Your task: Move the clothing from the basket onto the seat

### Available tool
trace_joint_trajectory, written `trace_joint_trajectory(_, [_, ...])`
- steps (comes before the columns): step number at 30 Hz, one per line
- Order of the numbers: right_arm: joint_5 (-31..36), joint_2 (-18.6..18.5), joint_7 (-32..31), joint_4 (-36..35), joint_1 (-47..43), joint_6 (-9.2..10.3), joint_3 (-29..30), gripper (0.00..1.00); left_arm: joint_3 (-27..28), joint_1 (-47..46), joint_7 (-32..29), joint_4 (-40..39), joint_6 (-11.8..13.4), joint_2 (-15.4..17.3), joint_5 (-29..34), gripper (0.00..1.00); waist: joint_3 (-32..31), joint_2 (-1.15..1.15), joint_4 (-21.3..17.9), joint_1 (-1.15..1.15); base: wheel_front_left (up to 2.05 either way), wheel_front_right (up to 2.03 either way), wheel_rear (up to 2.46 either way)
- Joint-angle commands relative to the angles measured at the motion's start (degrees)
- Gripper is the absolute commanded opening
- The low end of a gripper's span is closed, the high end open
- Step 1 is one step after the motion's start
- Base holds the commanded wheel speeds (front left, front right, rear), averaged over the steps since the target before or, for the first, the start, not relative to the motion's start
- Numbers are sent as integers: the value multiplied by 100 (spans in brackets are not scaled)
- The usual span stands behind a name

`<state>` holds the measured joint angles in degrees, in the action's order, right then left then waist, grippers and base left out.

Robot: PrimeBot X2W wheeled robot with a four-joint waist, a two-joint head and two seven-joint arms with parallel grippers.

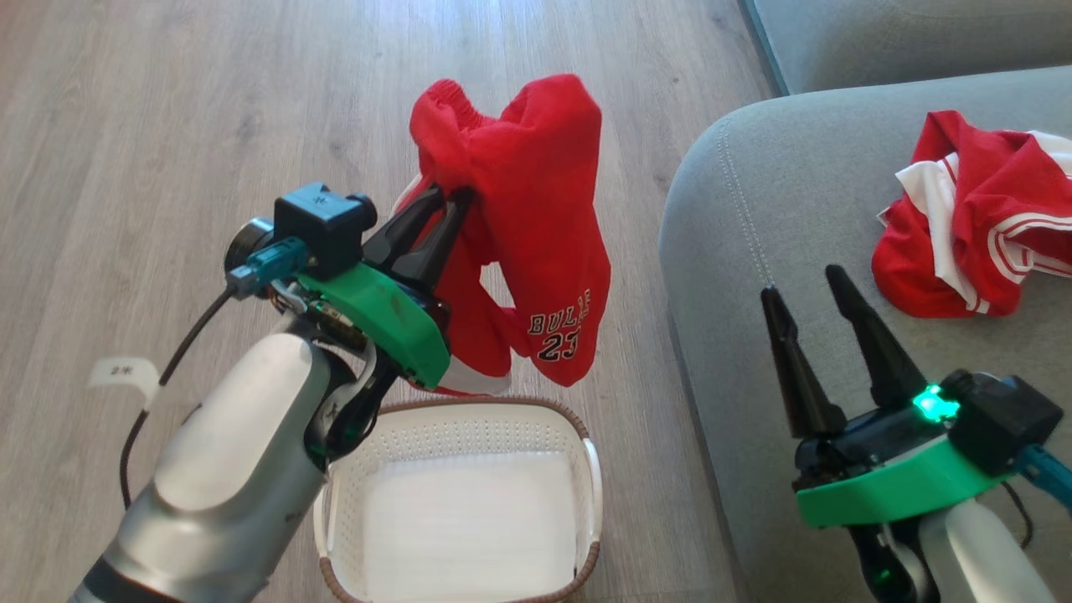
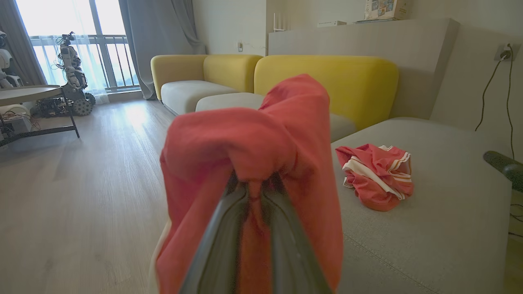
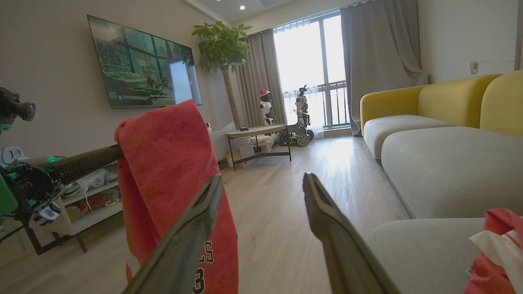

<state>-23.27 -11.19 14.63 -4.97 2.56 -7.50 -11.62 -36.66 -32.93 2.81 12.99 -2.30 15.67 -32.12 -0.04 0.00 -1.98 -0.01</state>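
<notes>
Nearest up front: the left gripper (image 1: pixel 450 197), pinched shut on the red clothing (image 1: pixel 536 167). Holds it up in the air, above the basket (image 1: pixel 435 437) and a bit past its far rim. Hangs long and floppy, top to bottom, with black letters and a number near the low end. Looks empty inside the basket, just a white bottom.

Off to the robot's right: the seat (image 1: pixel 754 209), big and grey-green, just beside the basket. Already lying on it, well back from the edge: a second red piece (image 1: pixel 971 226) with white stripes.

Over the seat's near edge: the right gripper (image 1: pixel 800 283), spread open, holding nothing. Sits closer to the seat than the left gripper, but has no cloth.

So, probably, a handover to the right gripper, which can then bring the whole hanging cloth over the cushion before letting go. Needs to get past the rounded seat edge. Risk otherwise: a slide of the low end down onto the floor (image 1: pixel 167 126).
</notes>
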Motion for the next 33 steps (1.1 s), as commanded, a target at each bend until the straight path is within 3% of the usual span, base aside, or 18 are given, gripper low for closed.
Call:
trace_joint_trajectory(1, [-40, -58, 37, -147, 46, 1, -133, 100, 272, -424, -30, -273, 65, 192, -34, 0, 6, 0, -5, 1, 0, 0, 0])
trace_joint_trajectory(14, [-161, -77, -9, 322, 502, 1, -979, 100, 237, -390, -257, -745, 177, 262, -107, 0, 67, 0, -17, 1, 0, 0, 0])
trace_joint_trajectory(26, [-530, -88, -123, 1521, 1695, 1, -2074, 100, -66, -414, -325, -808, 65, 68, -111, 0, 8, 0, 212, 1, 0, 0, 0])
trace_joint_trajectory(33, [-1081, -73, -115, 2385, 2345, 1, -2759, 100, -326, -454, -390, -832, -39, -98, -97, 0, -10, 0, 455, 1, 0, 0, 0])
